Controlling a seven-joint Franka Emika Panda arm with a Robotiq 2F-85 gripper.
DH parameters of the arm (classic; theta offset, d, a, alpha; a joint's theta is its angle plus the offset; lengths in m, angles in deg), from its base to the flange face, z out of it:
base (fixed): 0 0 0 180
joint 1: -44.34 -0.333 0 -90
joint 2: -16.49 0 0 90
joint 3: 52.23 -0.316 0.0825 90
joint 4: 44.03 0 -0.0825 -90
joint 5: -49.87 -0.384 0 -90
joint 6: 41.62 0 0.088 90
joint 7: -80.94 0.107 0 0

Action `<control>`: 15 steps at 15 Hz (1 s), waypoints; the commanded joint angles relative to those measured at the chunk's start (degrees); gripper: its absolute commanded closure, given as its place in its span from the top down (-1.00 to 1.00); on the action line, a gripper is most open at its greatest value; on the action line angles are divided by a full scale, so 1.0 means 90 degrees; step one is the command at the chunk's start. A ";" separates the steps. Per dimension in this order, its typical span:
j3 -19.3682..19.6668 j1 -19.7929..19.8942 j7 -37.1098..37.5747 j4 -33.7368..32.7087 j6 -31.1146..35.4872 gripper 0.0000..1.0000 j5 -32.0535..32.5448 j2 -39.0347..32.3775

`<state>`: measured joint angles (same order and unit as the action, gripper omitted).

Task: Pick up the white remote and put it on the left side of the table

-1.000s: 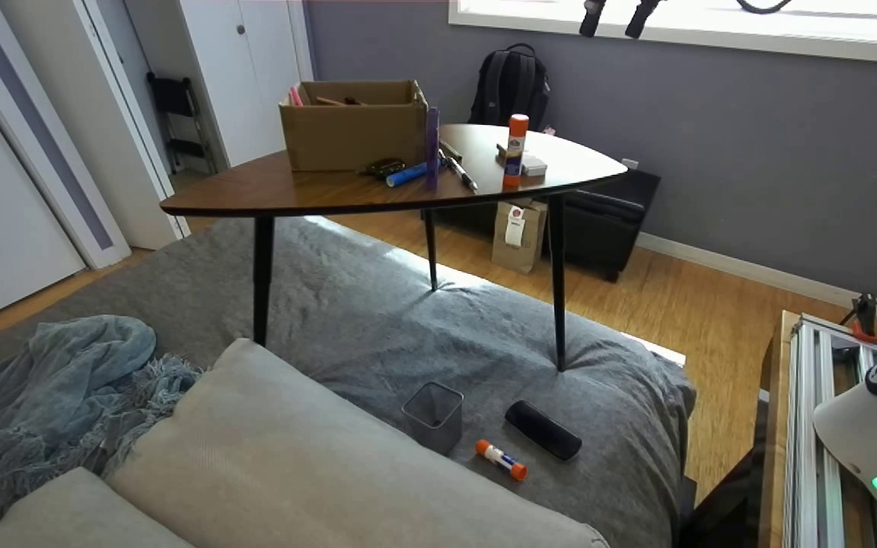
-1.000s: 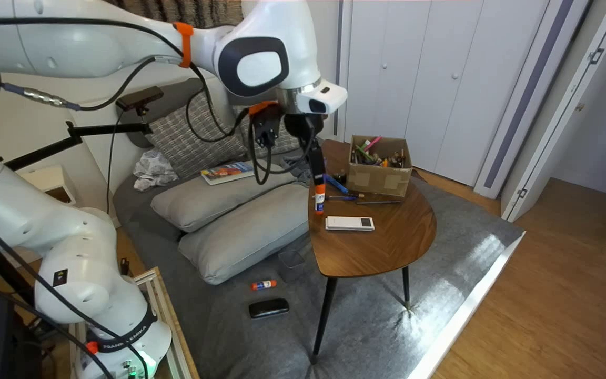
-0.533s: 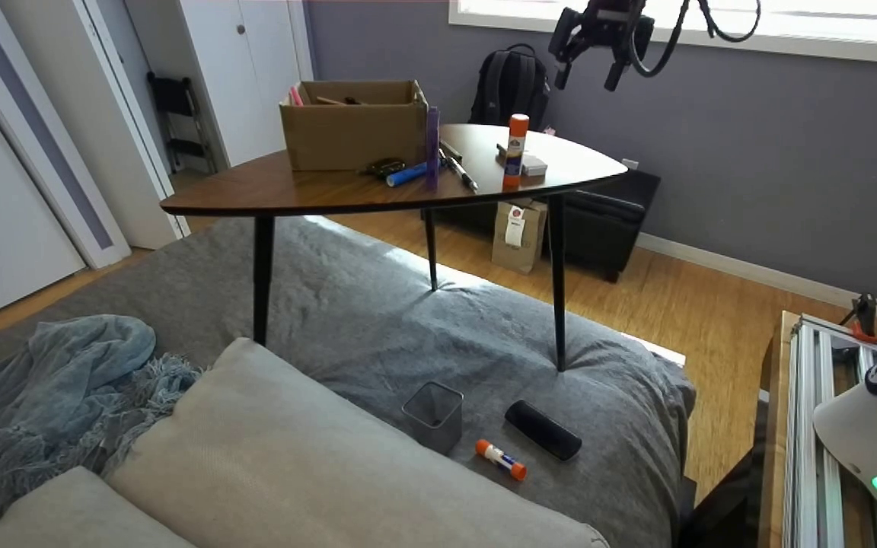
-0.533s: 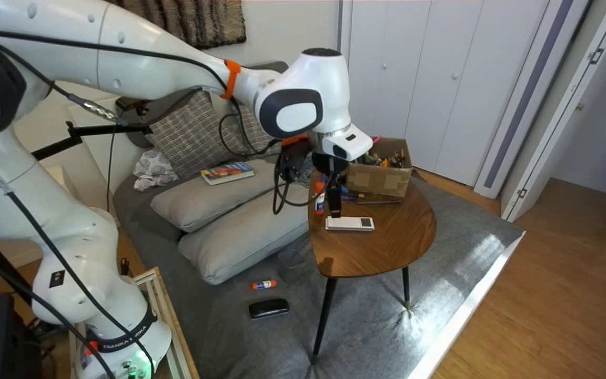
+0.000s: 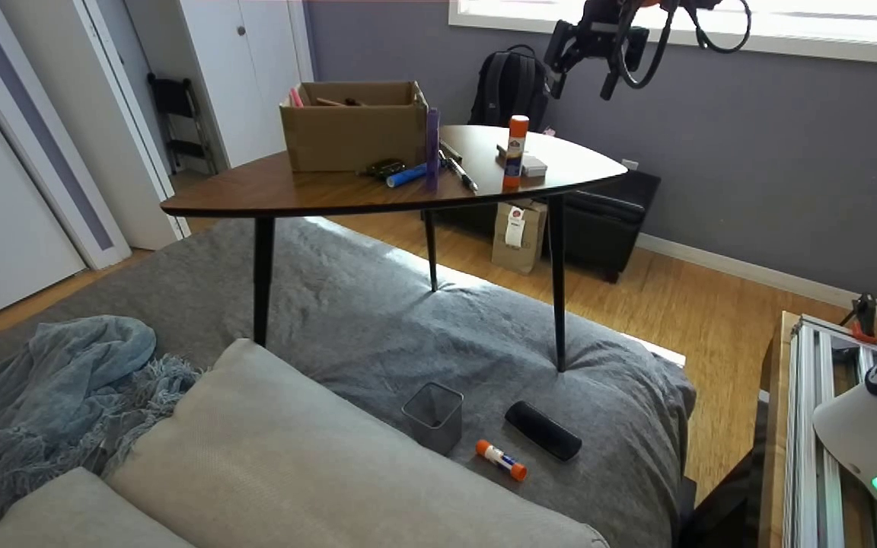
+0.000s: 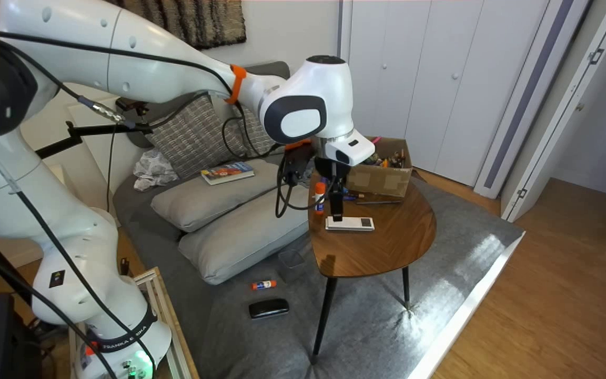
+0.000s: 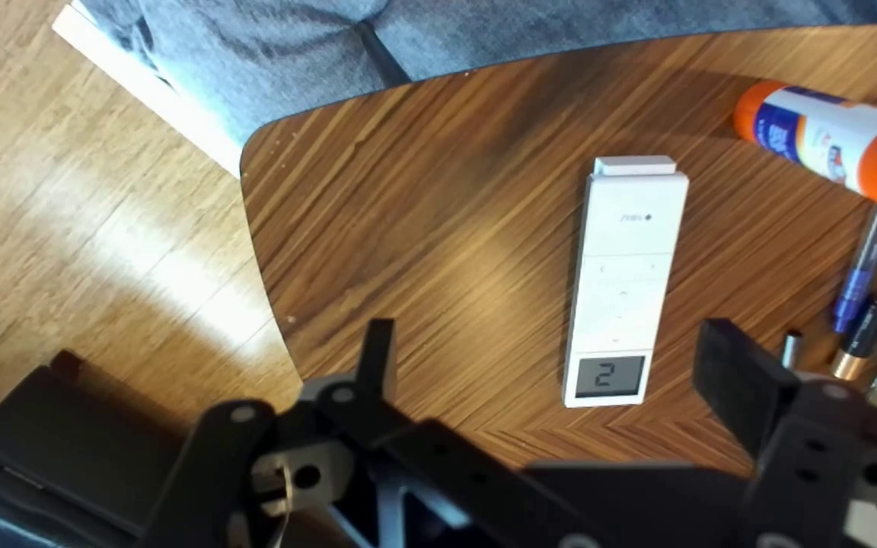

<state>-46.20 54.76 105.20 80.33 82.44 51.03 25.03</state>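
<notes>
On the tabletop (image 6: 382, 255), toward one rounded corner, lies the white remote (image 7: 621, 297), flat and face up. A white strip (image 7: 635, 165) juts out at one end; whether it is part of the remote or a separate piece, I cannot tell. In an exterior view the pincer (image 5: 582, 91) hangs clear above the remote, its jaws spread wide with nothing between them. The wrist view puts the remote below the gap, closer to the jaw on the same side as the glue stick (image 7: 827, 144).

So the task looks to be at its approach. Reaching over the remote seems nearly done, though a slight shift sideways would centre the pincer before the drop. The grasp, the lift, the carry and the setting down all look left to do. The glue stick stands upright near the remote, apart from it, and could topple if the pincer comes down wide of its mark. A pen (image 7: 855, 293) and a cardboard box (image 6: 379, 180) lie farther along, so carrying that way would call for more height. Which edge counts as the left side is not plain from these views, so I cannot place the goal.
</notes>
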 commanded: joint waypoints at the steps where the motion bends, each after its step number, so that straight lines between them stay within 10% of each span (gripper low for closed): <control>1: 0.0046 -0.0117 -0.0248 -0.0176 0.0110 1.00 -0.0363 -0.0371; 15: 0.0049 -0.0281 -0.0226 -0.0511 0.0861 1.00 -0.0488 -0.1766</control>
<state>-46.21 53.18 104.11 77.55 89.67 48.62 10.83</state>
